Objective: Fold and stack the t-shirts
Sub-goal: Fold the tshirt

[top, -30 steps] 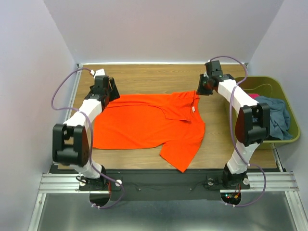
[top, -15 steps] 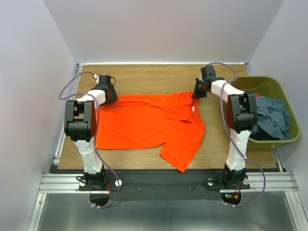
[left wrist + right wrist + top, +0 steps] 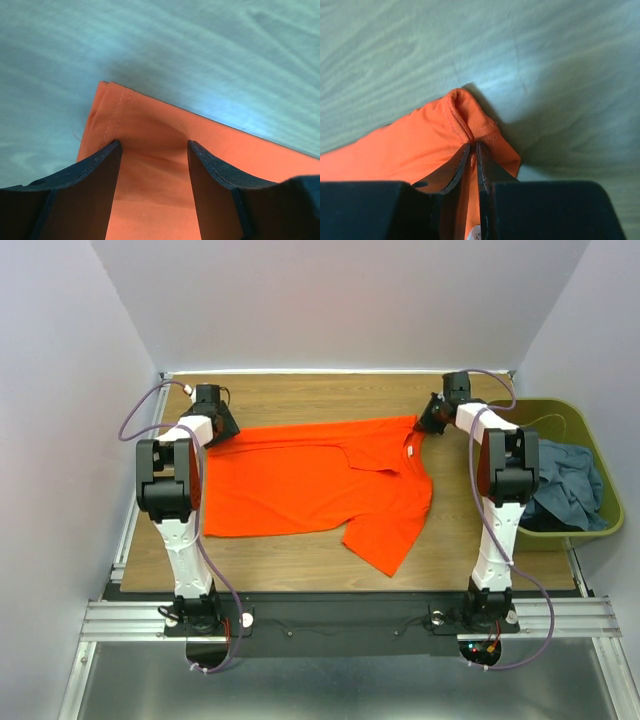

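With the right gripper clenched on the orange t-shirt at two o'clock, the left gripper's gaping jaws may lose their hem corner.

A bright orange t-shirt is seen spread flat across the middle of the frame on the counter, its hem at the left and its collar at the right. A white neck label is visible by the collar. 1 sleeve is folded over the chest; the other juts toward the lower centre. Slight wrinkles are visible. At the right edge, a slate blue-grey t-shirt is seen crumpled in a heap.
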{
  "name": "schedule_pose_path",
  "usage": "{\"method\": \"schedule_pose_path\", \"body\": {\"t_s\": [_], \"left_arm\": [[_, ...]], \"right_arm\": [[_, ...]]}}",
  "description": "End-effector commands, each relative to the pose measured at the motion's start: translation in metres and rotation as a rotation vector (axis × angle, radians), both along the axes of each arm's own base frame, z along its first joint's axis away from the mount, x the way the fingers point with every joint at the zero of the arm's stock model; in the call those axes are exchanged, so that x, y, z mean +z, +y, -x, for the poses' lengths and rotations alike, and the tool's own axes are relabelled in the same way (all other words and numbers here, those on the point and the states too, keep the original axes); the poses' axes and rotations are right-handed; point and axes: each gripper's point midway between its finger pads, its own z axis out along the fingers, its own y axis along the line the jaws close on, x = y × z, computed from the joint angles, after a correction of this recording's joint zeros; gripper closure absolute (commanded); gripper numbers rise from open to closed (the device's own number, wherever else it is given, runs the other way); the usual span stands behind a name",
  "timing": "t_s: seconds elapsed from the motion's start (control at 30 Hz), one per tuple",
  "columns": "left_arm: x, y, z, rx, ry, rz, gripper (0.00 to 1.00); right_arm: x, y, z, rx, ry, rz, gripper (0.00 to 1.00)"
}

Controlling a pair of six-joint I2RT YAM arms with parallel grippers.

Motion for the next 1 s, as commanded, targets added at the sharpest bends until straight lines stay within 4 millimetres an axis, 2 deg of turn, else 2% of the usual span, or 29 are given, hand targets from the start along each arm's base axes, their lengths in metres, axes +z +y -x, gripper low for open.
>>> {"method": "schedule_pose_path", "body": {"t_s": [0.0,0.13,0.2,0.3,0.33,0.37,0.4,0.43,0.47,0.5,0.53,0.57,0.6,0.63,0.67,0.7,0.73,0.77,0.8,0.83,0.87,0.93,0.97], "left_arm": [[-0.016,-0.006,-0.005,0.011,0.045,0.064,0.34],[-0.002,-0.01,-0.025,0.003,-0.003,0.084,0.33],[0.007,-0.01,-0.031,-0.002,-0.026,0.09,0.32],[0.034,-0.012,-0.039,-0.012,-0.084,0.093,0.25],[0.053,-0.012,-0.04,-0.013,-0.121,0.091,0.24],[0.064,-0.012,-0.04,-0.013,-0.142,0.091,0.22],[0.075,-0.009,-0.038,-0.003,-0.16,0.083,0.21],[0.097,-0.01,-0.032,-0.004,-0.199,0.076,0.19],[0.106,-0.007,-0.026,0.013,-0.211,0.057,0.17],[0.136,-0.005,-0.017,0.024,-0.265,0.047,0.17],[0.132,-0.002,-0.003,0.039,-0.246,0.035,0.16],[0.136,-0.002,0.009,0.049,-0.24,0.021,0.16],[0.159,0.005,0.024,0.08,-0.279,-0.004,0.15],[0.141,-0.004,0.047,0.077,-0.219,-0.021,0.15],[0.139,-0.004,0.061,0.078,-0.202,-0.021,0.15],[0.137,-0.005,0.075,0.086,-0.19,-0.038,0.15],[0.147,-0.005,0.092,0.09,-0.211,-0.039,0.15],[0.123,-0.005,0.115,0.101,-0.148,-0.035,0.15],[0.13,-0.004,0.13,0.109,-0.171,-0.028,0.15],[0.122,-0.004,0.142,0.121,-0.15,-0.026,0.15],[0.1,-0.002,0.163,0.131,-0.087,-0.03,0.15],[0.082,-0.003,0.191,0.14,-0.039,-0.031,0.15],[0.074,-0.001,0.203,0.162,-0.007,-0.027,0.15]], "right_arm": [[-0.014,-0.039,-0.018,-0.112,-0.002,0.091,0.84],[0.008,-0.036,-0.038,-0.085,-0.068,0.084,0.83],[0.028,-0.034,-0.049,-0.057,-0.12,0.085,0.81],[0.061,-0.029,-0.055,-0.011,-0.188,0.087,0.75],[0.07,-0.028,-0.055,-0.002,-0.204,0.088,0.72],[0.09,-0.027,-0.055,0.005,-0.238,0.087,0.69],[0.097,-0.024,-0.05,0.028,-0.247,0.08,0.67],[0.106,-0.021,-0.047,0.039,-0.259,0.072,0.63],[0.132,-0.017,-0.04,0.056,-0.3,0.06,0.6],[0.127,-0.014,-0.029,0.067,-0.278,0.057,0.57],[0.131,-0.013,-0.021,0.068,-0.278,0.057,0.56],[0.136,-0.011,-0.01,0.071,-0.277,0.058,0.55],[0.16,-0.01,0.002,0.074,-0.312,0.06,0.55],[0.143,-0.009,0.024,0.076,-0.258,0.059,0.53],[0.142,-0.009,0.037,0.077,-0.244,0.058,0.53],[0.142,-0.011,0.048,0.071,-0.233,0.064,0.53],[0.159,-0.012,0.066,0.064,-0.255,0.071,0.53],[0.137,-0.012,0.088,0.064,-0.187,0.07,0.52],[0.136,-0.011,0.103,0.071,-0.173,0.065,0.52],[0.145,-0.01,0.116,0.074,-0.188,0.063,0.51],[0.126,-0.009,0.139,0.083,-0.125,0.054,0.51],[0.123,-0.008,0.164,0.092,-0.096,0.059,0.5],[0.116,-0.009,0.175,0.087,-0.069,0.062,0.5]]}}
